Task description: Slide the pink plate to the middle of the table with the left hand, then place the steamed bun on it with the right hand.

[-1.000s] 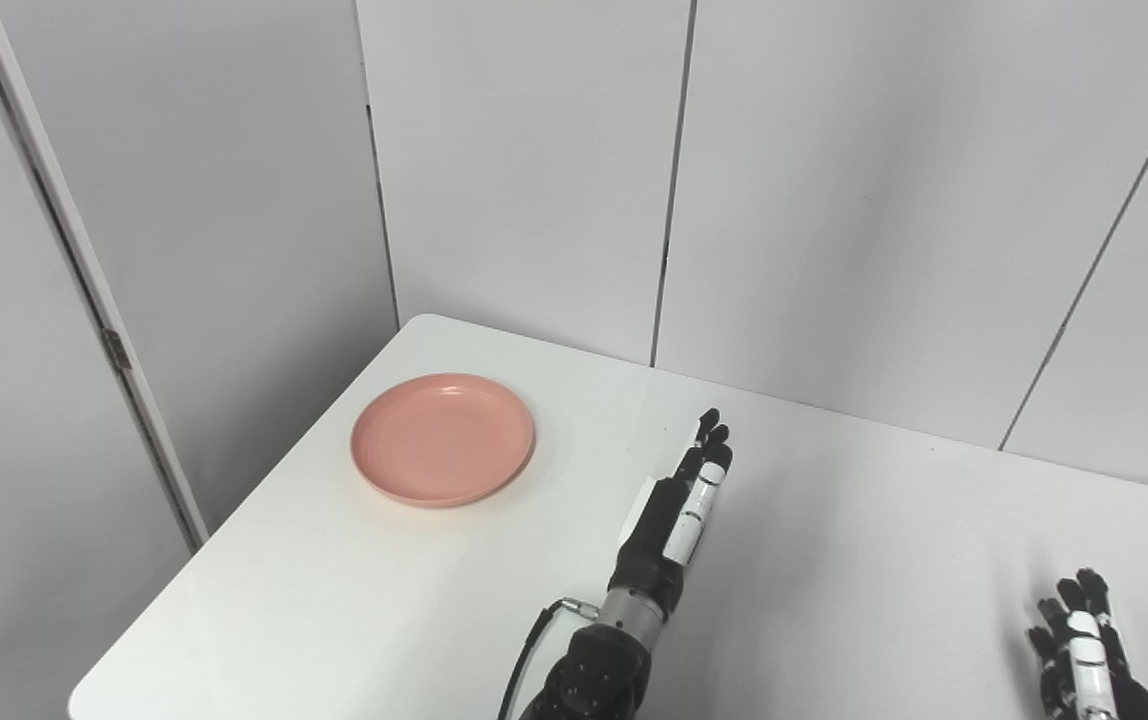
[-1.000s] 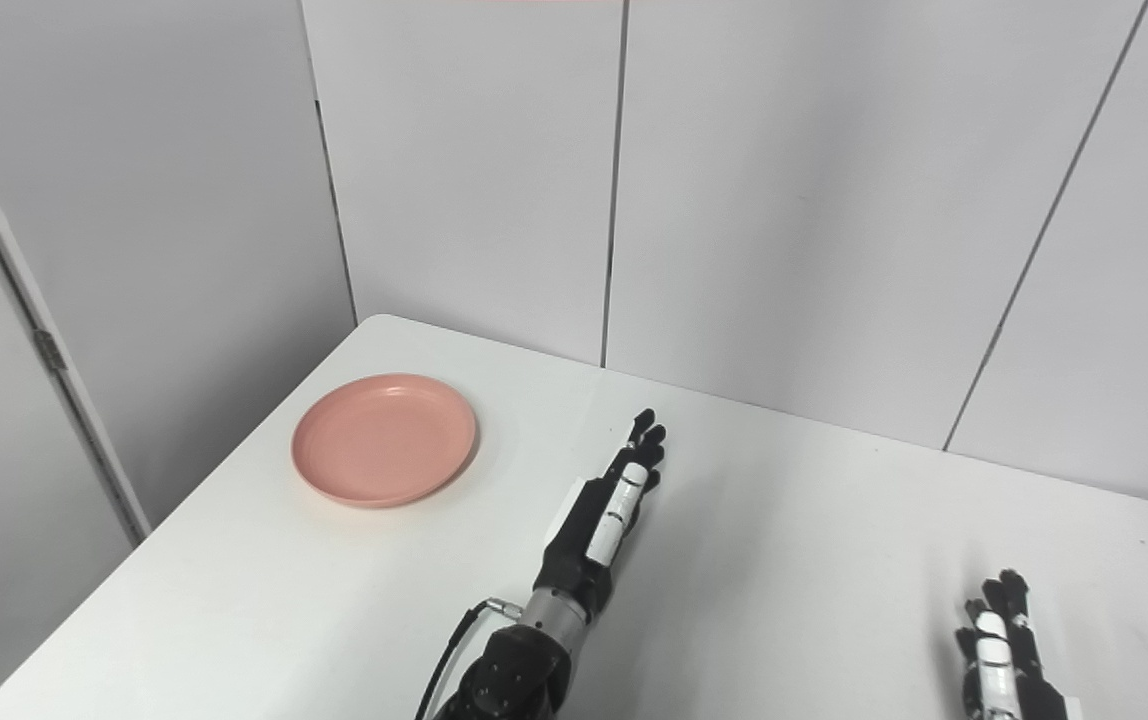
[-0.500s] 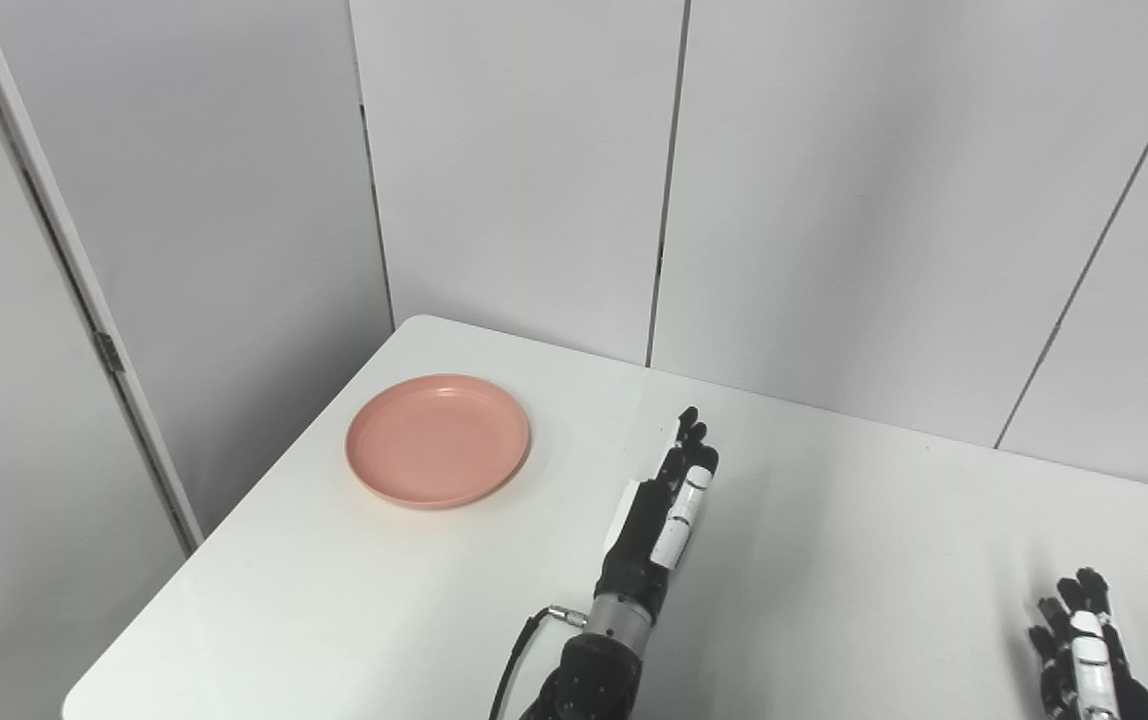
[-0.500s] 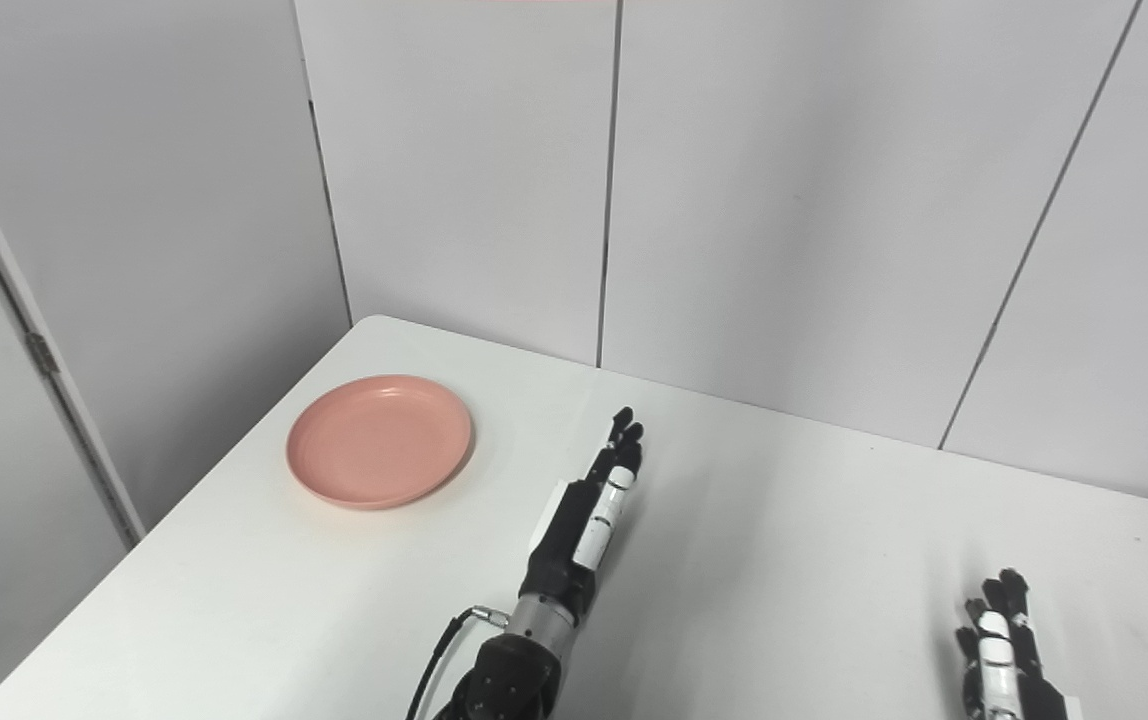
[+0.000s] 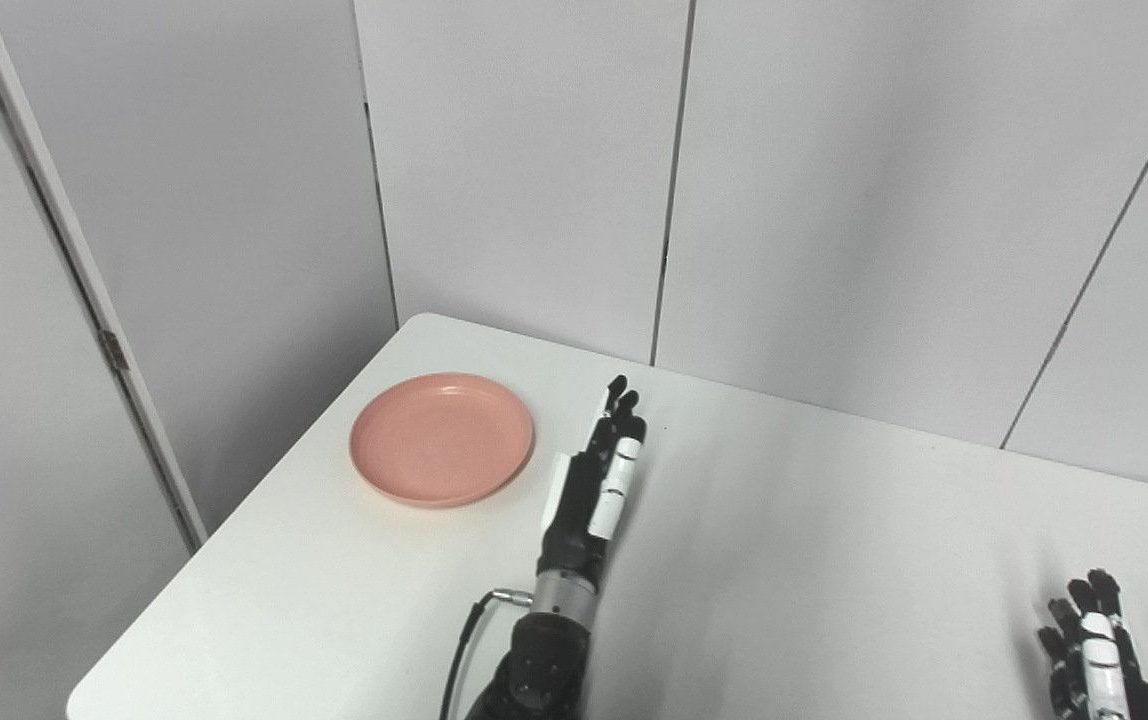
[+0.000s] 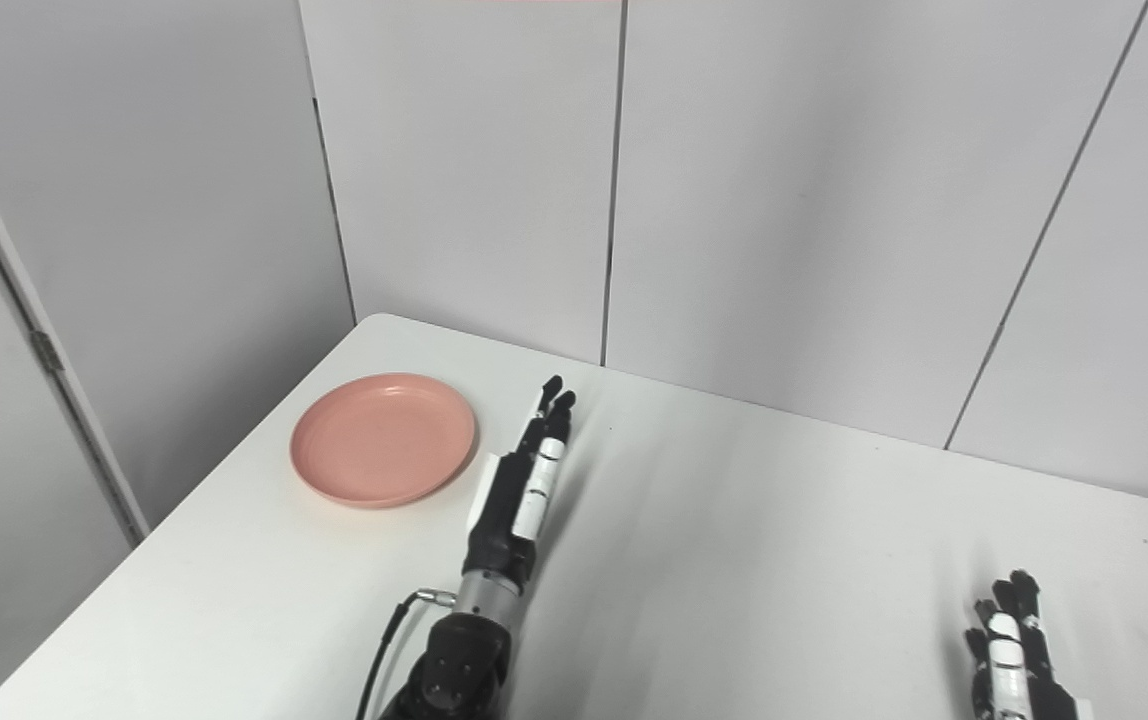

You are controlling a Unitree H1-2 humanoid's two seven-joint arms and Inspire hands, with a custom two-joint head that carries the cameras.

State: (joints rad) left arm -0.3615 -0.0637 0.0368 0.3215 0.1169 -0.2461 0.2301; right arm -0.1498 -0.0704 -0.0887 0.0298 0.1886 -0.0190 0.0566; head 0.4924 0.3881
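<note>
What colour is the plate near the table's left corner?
Salmon pink, plain with no pattern; the plate shows best in the left eye view.

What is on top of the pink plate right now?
Nothing: the plate lies bare on the table, its whole top face in view. No bun shows in either view. The left hand is beside the plate, not over it.

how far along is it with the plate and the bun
Nothing is finished yet. The round pink plate sits near the white table's far left corner, not the middle. In hand: the left hand, fingers extended and holding nothing, is just right of the plate, not touching it. Left: the slide and the bun placement; no bun is visible, and the right hand rests open.
</note>
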